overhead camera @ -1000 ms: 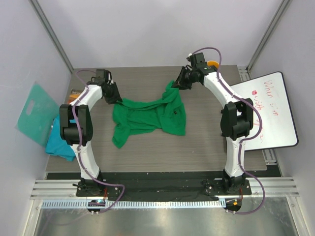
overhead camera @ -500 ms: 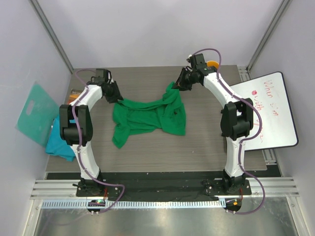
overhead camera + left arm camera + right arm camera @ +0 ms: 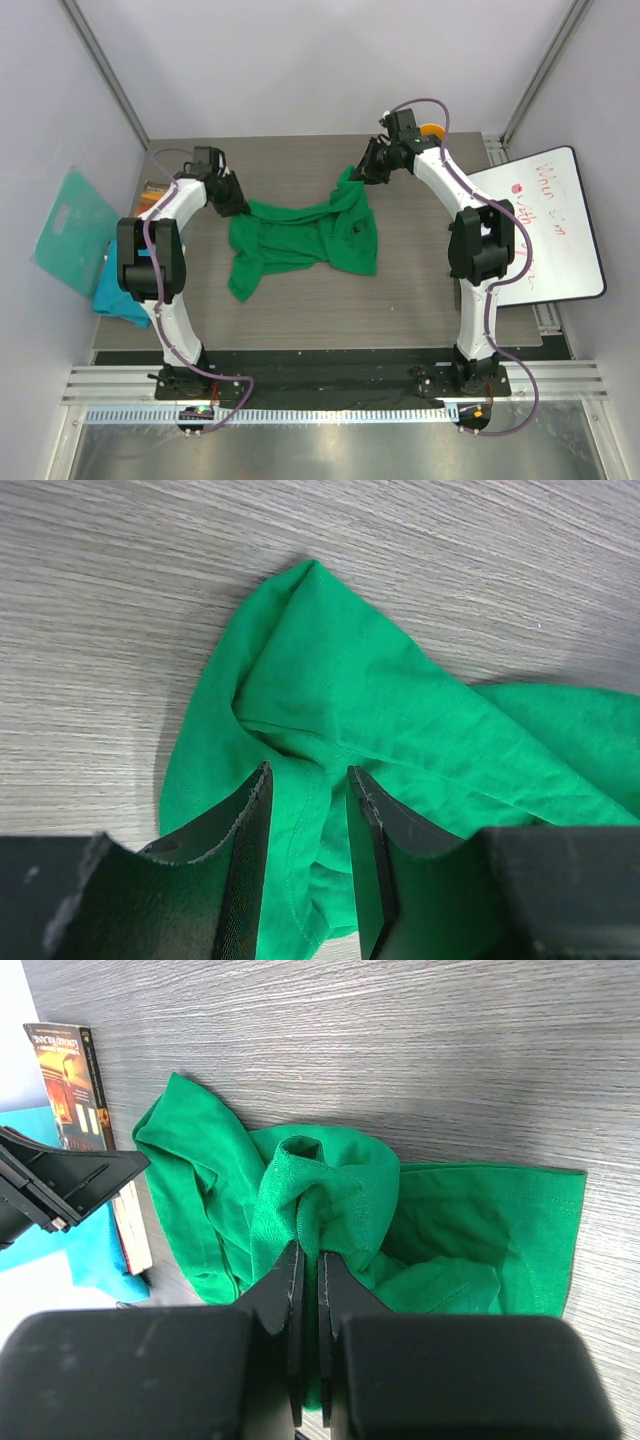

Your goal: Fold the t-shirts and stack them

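Observation:
The bright green t-shirt [image 3: 300, 235] lies crumpled and spread across the middle of the table. My left gripper [image 3: 235, 205] is at its far left corner. In the left wrist view the jaws [image 3: 308, 770] stand apart, with a fold of the green shirt [image 3: 400, 710] between them. My right gripper [image 3: 365, 170] is shut on a bunched far right corner of the shirt [image 3: 450, 1220], pinched at the fingertips [image 3: 310, 1250]. The teal-blue t-shirt [image 3: 120, 295] lies heaped at the table's left edge.
A stiff teal board [image 3: 72, 230] with a handle hole leans at the left wall. A book [image 3: 152, 190] lies at the left edge, also in the right wrist view [image 3: 75, 1070]. A whiteboard [image 3: 545, 225] lies at the right. An orange object [image 3: 432, 130] sits at the back right.
My left gripper has shifted slightly nearer and onto the shirt's left corner. The right gripper and the shirt have barely moved.

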Robot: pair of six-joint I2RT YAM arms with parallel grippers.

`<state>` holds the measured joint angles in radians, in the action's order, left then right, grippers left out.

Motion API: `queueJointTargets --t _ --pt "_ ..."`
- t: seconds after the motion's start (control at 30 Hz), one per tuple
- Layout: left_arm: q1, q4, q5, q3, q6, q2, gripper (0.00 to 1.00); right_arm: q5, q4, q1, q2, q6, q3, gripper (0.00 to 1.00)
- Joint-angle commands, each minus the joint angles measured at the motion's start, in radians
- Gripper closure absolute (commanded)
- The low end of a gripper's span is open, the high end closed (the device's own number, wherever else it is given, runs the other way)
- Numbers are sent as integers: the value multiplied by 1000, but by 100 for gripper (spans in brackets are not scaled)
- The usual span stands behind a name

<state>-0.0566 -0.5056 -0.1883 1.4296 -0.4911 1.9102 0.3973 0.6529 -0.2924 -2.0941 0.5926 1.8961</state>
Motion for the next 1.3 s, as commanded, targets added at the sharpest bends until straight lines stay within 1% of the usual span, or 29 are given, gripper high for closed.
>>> queueJointTargets --t 0.0,0.4,0.67,0.97,1.07,1.1,1.17,1.2,1.27 --pt "4 65 -19 -8 -6 -21 63 18 -22 4 40 -7 12 99" --pt "-2 79 -42 51 -21 58 64 11 7 12 54 -16 0 99" --pt "-11 88 -39 58 -24 85 64 8 8 12 57 -8 0 99" --pt "-14 85 -5 94 -14 115 65 5 8 13 68 -8 -19 99" --pt "-14 81 1 115 -14 141 67 6 10 12 71 -13 -19 99" --pt "-14 81 4 118 -14 151 70 9 10 10 71 -13 -19 99" --pt "-14 85 10 130 -15 162 72 14 10 12 74 -13 -20 99" --pt "-14 90 16 134 -17 167 76 15 10 12 75 -13 -22 99" --pt "-14 105 16 140 -26 171 80 21 10 12 77 -10 -23 99"
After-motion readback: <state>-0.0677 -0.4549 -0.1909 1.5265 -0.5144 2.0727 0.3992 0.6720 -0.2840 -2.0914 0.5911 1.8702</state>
